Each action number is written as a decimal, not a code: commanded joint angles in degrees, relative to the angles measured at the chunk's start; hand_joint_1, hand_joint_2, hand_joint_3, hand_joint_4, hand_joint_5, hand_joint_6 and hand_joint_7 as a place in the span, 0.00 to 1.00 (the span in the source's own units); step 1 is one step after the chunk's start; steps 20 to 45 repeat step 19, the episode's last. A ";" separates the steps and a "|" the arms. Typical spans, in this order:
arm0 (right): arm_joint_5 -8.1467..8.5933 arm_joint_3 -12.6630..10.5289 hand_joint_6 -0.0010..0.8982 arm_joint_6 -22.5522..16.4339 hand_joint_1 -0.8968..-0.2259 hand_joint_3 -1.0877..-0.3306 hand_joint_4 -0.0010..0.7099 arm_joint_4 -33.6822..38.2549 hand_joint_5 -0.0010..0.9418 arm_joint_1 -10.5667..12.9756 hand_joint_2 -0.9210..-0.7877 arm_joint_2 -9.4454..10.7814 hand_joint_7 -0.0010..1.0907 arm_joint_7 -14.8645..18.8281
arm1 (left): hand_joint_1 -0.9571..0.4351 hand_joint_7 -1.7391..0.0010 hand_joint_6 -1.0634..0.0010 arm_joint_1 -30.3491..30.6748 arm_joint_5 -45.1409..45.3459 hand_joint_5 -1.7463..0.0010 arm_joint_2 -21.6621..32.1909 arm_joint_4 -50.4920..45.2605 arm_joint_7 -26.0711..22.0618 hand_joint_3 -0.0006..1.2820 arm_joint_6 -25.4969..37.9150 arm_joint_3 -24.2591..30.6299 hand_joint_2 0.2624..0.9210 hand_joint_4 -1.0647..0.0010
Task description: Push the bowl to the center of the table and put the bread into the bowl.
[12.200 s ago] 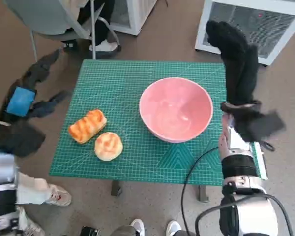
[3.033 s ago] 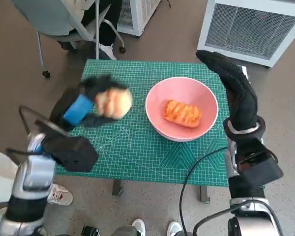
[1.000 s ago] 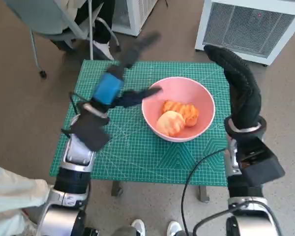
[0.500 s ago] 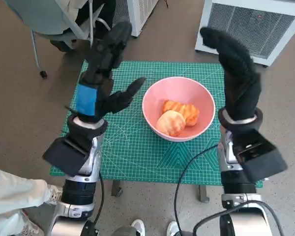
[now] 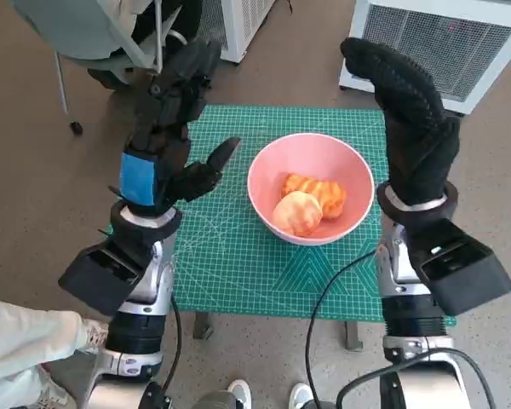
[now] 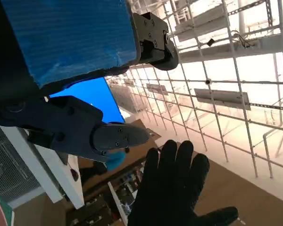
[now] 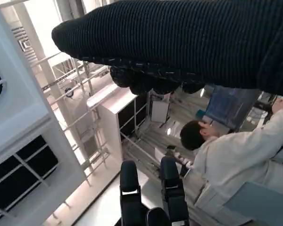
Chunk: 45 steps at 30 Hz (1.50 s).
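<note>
In the head view the pink bowl [image 5: 310,186] stands on the green mat [image 5: 230,256], a little right of its middle. Two pieces of bread lie in it: a long striped loaf [image 5: 318,191] and a round bun [image 5: 295,213] in front of it. My left hand [image 5: 166,128] is raised upright above the mat's left part, its fingers spread and nothing in it. My right hand [image 5: 404,106] is raised over the mat's right edge, fingers up, holding nothing. The left wrist view shows the left hand's fingers [image 6: 85,134] and the gloved right hand [image 6: 172,188] beyond them.
A white slatted unit [image 5: 443,43] stands behind the table on the right. A chair [image 5: 94,38] with a seated person's legs is at the back left. A person in white [image 7: 240,155] shows in the right wrist view. Black cable [image 5: 324,307] hangs at the mat's front edge.
The bun, held over the mat three seconds ago, now lies in the bowl. My left hand has pulled back from the bowl and risen; the right hand has lifted slightly.
</note>
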 commanded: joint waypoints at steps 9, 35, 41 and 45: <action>0.87 -0.30 0.07 1.49 0.47 0.46 0.45 -0.78 0.10 0.98 0.00 0.66 0.71 1.30 | 0.41 0.75 0.83 1.31 0.82 1.00 -0.29 -1.52 -0.15 0.29 -0.03 -0.94 1.00 0.68; 1.01 -0.49 0.07 2.37 0.47 0.46 0.45 -1.31 0.10 1.03 0.00 0.55 0.70 1.47 | 0.41 0.75 0.84 1.59 0.49 1.00 -0.10 -2.39 -0.22 0.29 0.96 -1.19 1.00 0.68; 1.01 -0.49 0.07 2.37 0.47 0.46 0.45 -1.31 0.10 1.03 0.00 0.55 0.70 1.47 | 0.41 0.75 0.84 1.59 0.49 1.00 -0.10 -2.39 -0.22 0.29 0.96 -1.19 1.00 0.68; 1.01 -0.49 0.07 2.37 0.47 0.46 0.45 -1.31 0.10 1.03 0.00 0.55 0.70 1.47 | 0.41 0.75 0.84 1.59 0.49 1.00 -0.10 -2.39 -0.22 0.29 0.96 -1.19 1.00 0.68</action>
